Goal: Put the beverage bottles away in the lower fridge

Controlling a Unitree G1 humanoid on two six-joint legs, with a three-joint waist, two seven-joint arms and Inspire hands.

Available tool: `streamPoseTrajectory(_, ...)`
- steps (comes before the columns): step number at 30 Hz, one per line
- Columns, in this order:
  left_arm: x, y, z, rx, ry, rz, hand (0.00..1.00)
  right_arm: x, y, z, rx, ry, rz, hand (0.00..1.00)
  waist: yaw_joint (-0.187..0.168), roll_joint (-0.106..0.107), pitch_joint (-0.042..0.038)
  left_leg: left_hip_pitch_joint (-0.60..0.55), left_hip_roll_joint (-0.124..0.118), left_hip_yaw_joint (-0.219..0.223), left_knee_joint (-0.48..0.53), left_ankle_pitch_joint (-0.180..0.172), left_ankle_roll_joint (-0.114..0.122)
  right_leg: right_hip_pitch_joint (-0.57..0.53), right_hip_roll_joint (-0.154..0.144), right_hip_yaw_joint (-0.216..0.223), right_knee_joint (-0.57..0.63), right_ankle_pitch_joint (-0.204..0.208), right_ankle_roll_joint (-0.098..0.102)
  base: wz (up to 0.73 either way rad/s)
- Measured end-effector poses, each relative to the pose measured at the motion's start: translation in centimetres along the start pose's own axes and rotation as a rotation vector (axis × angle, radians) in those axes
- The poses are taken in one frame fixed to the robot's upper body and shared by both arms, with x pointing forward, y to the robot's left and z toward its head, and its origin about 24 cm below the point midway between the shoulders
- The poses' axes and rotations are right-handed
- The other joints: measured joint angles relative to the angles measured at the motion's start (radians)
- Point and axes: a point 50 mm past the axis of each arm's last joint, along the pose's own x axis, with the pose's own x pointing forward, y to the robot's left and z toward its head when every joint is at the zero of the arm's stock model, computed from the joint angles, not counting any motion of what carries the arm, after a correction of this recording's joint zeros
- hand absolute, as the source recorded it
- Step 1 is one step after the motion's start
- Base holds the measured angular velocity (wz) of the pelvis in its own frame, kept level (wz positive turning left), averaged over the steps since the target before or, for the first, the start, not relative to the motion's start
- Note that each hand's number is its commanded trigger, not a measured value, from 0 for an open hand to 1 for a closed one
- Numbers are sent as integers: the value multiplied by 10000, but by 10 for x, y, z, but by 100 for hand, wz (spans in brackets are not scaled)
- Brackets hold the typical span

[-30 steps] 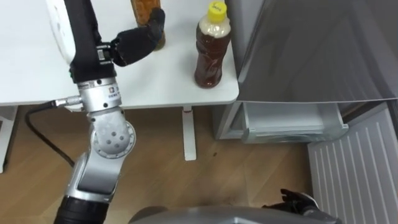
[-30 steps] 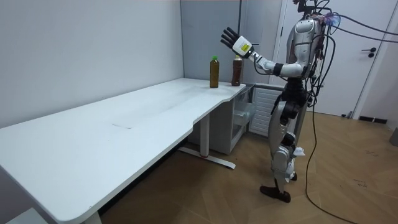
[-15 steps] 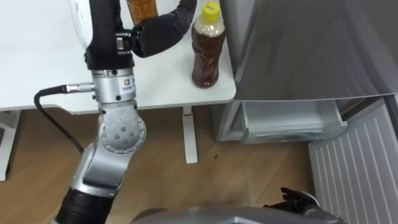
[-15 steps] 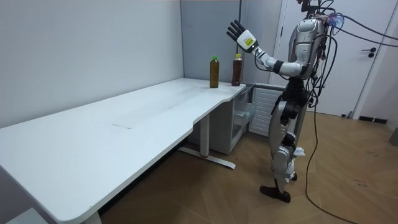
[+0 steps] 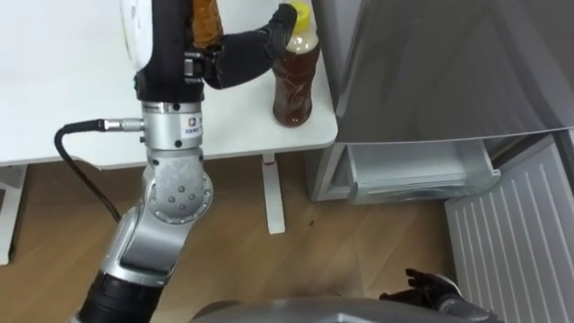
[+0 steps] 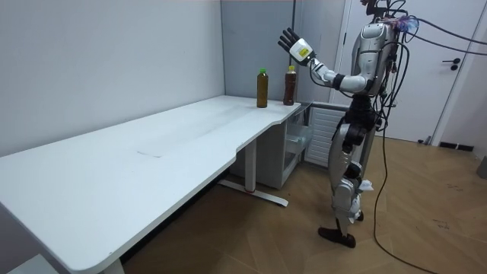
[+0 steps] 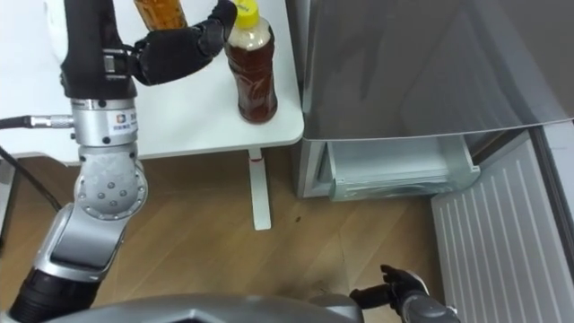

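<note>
- Grey walls (image 6: 114, 61), wood floor (image 6: 426, 236), a white door (image 6: 460, 68) at the room view's right.
- Long white table (image 6: 137, 160) runs toward the far corner of the room. I stand upright at its far end, facing that corner of it.
- Grey fridge (image 5: 448, 72) sits just beside the table's corner, upper door closed. The lower compartment (image 5: 417, 170) is open beneath it, with a pale drawer showing inside. A ribbed white panel (image 5: 516, 242) stands out on my right of it and looks like the lower door swung wide.
- My left arm is stretched out over the table's corner. The left hand (image 5: 238, 58) is raised above the table, fingers straight and spread, holding nothing.
- From my head, that hand lies across the neck of the yellow-capped bottle (image 5: 296, 81). The room view puts it higher than both bottle caps.
- Yellow-capped bottle: brown drink, upright on the table's corner, the one nearest the fridge.
- Green-capped bottle (image 6: 262, 87): amber drink, upright, near the first on the side away from the fridge, the two apart. My left hand covers part of it from above.
- Both drinks are on the table, neither in the fridge.
- Right hand (image 7: 404, 301) hangs low at my side over the floor, near the ribbed panel, fingers loose and holding nothing.
</note>
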Motion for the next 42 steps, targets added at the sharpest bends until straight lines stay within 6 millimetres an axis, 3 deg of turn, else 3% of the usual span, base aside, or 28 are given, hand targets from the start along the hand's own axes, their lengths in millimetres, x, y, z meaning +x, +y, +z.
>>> streamPoseTrajectory(29, -4, -14, 2, -177, 182, -1268, 0, 1, 3, 2, -61, -13, -131, 0, -8, -76, 45, 1, 2, 67, -36, 0, 0, -58, 0, 107, -3, 0, 1, -1)
streamPoseTrajectory(36, -12, -23, -11, -157, 879, -2004, 0, 1, 4, 2, -185, -10, -129, 0, 18, -77, 47, 87, 2, 70, -33, 0, 0, 26, 0, 172, -2, 0, 0, 0)
streamPoseTrajectory(42, -13, -25, -11, -238, 924, -2309, 0, 1, 3, 3, -187, 106, -129, 0, 23, -77, 46, 95, 7, 80, -38, 0, 1, 22, 3, 187, 15, 0, 0, 0)
